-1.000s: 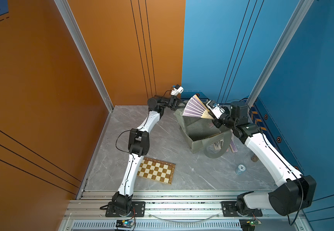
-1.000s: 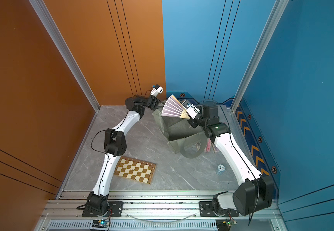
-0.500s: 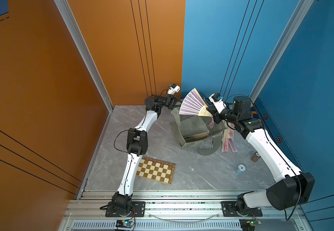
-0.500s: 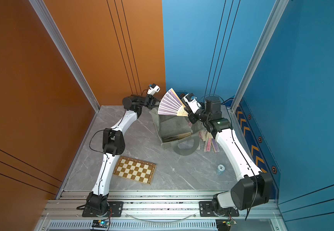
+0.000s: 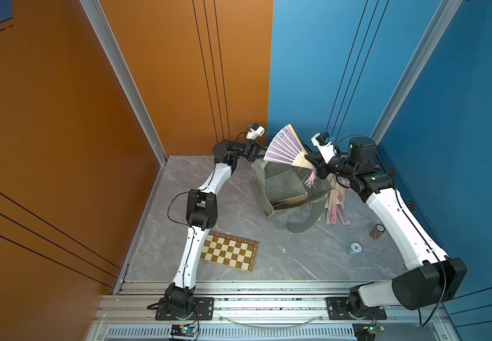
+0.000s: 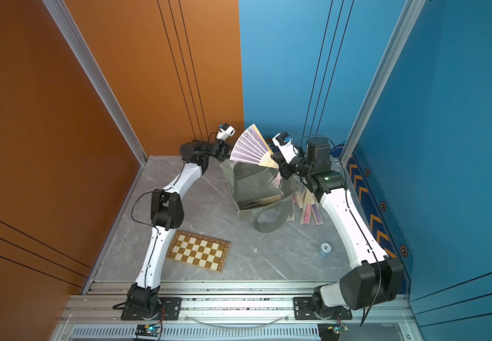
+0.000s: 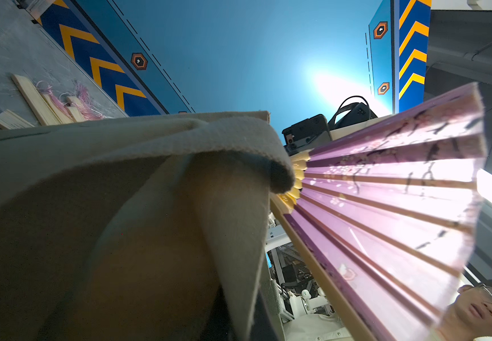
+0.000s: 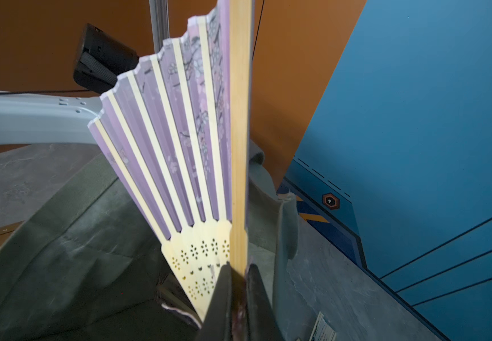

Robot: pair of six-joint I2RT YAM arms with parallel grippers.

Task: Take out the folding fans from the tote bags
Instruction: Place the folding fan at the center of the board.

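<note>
Both top views, centre frame: olive tote bag (image 5: 286, 183) on grey bench (image 5: 238, 212), mouth gaping. Right gripper (image 5: 312, 165) clenched on pivot end of spread purple fan (image 5: 283, 147), held above bag, pink tassel dangling. Fan leaf partly hides left gripper (image 5: 256, 152), clamped on bag's far rim. Closed fans (image 5: 337, 203) piled just right of bag. Chessboard (image 5: 228, 251) lower centre. Chip stack (image 5: 353, 249) and brown cylinder (image 5: 376, 231) lower right, well apart from bag.

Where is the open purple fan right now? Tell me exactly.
In both top views the fan is spread in the air above the bag, near the back wall, pinched at its base by the right tool.
</note>
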